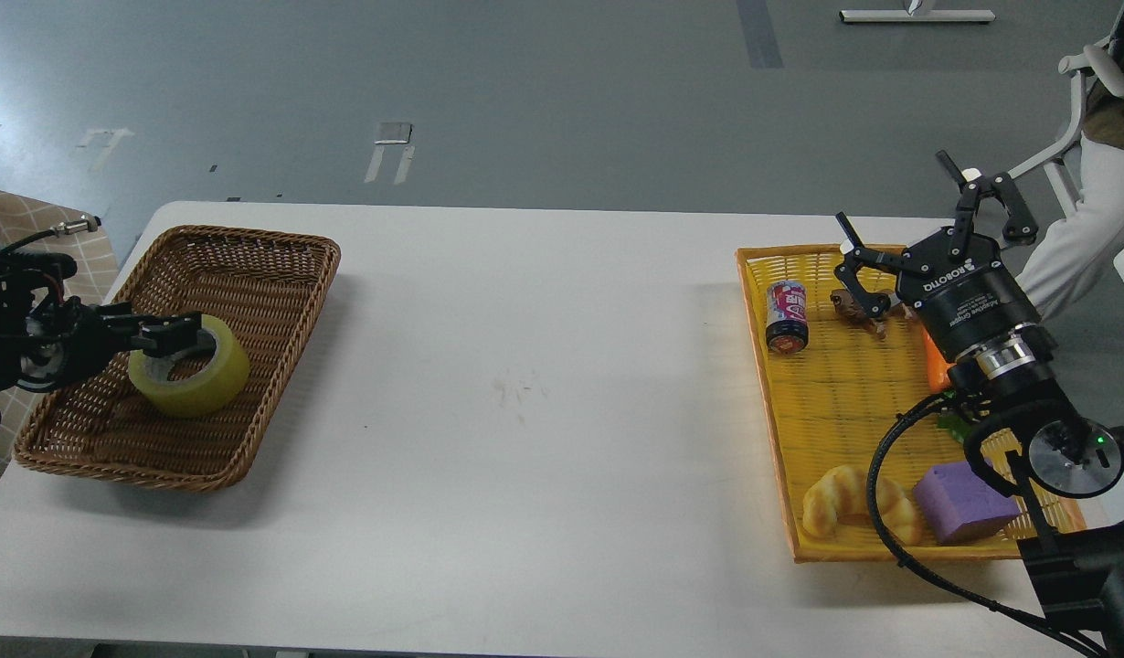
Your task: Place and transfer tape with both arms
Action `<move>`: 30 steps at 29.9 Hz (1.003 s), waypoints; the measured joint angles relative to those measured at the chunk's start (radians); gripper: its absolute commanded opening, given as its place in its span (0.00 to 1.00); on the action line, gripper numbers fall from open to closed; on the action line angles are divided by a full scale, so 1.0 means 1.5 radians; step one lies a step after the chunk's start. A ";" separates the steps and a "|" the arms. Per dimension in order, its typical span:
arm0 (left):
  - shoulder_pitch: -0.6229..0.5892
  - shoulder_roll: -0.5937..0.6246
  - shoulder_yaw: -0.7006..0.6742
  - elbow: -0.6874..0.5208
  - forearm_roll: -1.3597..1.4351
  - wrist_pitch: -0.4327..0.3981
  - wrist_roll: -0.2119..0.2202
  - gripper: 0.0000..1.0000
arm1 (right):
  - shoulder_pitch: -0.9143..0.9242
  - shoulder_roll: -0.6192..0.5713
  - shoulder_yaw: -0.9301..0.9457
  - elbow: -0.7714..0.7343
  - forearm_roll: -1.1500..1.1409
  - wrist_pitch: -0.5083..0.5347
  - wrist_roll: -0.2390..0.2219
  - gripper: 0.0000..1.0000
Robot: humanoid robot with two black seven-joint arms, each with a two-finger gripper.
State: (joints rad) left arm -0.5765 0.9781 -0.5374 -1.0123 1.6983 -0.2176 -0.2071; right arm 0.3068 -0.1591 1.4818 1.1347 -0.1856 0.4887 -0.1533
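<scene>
The tape (pixel 189 367), a yellow roll with a grey core, lies nearly flat in the brown wicker basket (pixel 251 274) at the table's left. My left gripper (pixel 174 331) comes in from the left edge, its dark fingers over the roll's left wall and core hole. I cannot tell whether they still grip it. My right gripper (pixel 914 210), marked ROBOTIQ, is open with fingers spread. It hangs empty over the far end of the yellow tray (pixel 772 429) at the right.
The yellow tray holds a soda can (pixel 787 316), a small brown object (pixel 854 306), an orange piece (pixel 935 366), a croissant (pixel 845 503) and a purple block (pixel 964 501). A white office chair (pixel 1074 100) stands beyond the table's far right corner.
</scene>
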 measured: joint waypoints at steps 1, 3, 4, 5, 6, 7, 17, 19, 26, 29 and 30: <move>-0.014 0.005 -0.001 -0.013 -0.030 -0.004 0.000 0.87 | 0.000 0.000 0.000 0.000 0.000 0.000 0.000 1.00; -0.039 0.010 -0.002 -0.034 -0.087 -0.015 -0.001 0.87 | 0.000 0.000 0.000 0.000 0.000 0.000 0.000 1.00; -0.055 0.011 -0.003 -0.045 -0.129 -0.027 -0.001 0.88 | 0.000 0.000 0.000 0.000 0.000 0.000 0.000 1.00; -0.072 0.011 -0.005 -0.053 -0.172 -0.036 -0.001 0.91 | 0.000 0.000 0.000 0.001 0.000 0.000 0.000 1.00; -0.087 0.010 -0.005 -0.058 -0.204 -0.043 -0.001 0.91 | 0.000 0.000 0.000 0.002 0.000 0.000 0.000 1.00; -0.103 0.005 -0.006 -0.062 -0.261 -0.050 -0.001 0.94 | -0.001 0.000 0.000 0.002 0.000 0.000 0.000 1.00; -0.151 -0.105 -0.018 -0.069 -0.652 -0.070 -0.001 0.98 | -0.024 -0.003 0.025 0.009 0.000 0.000 0.000 1.00; -0.153 -0.132 -0.037 -0.069 -0.697 -0.077 -0.001 0.98 | -0.030 -0.005 0.032 0.010 0.000 0.000 0.000 1.00; -0.148 -0.228 -0.110 -0.069 -0.765 -0.107 -0.001 0.98 | -0.038 -0.008 0.046 0.013 0.000 0.000 -0.001 1.00; -0.141 -0.257 -0.133 -0.069 -0.790 -0.114 -0.001 0.98 | -0.037 -0.009 0.046 0.013 -0.002 0.000 -0.001 1.00; -0.138 -0.265 -0.140 -0.069 -0.799 -0.119 -0.001 0.98 | -0.035 -0.010 0.046 0.013 -0.002 0.000 -0.001 1.00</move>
State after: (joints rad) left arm -0.7842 0.5799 -0.7467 -1.1151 0.4996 -0.3956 -0.2087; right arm 0.2543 -0.1745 1.5508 1.1537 -0.1890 0.4887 -0.1549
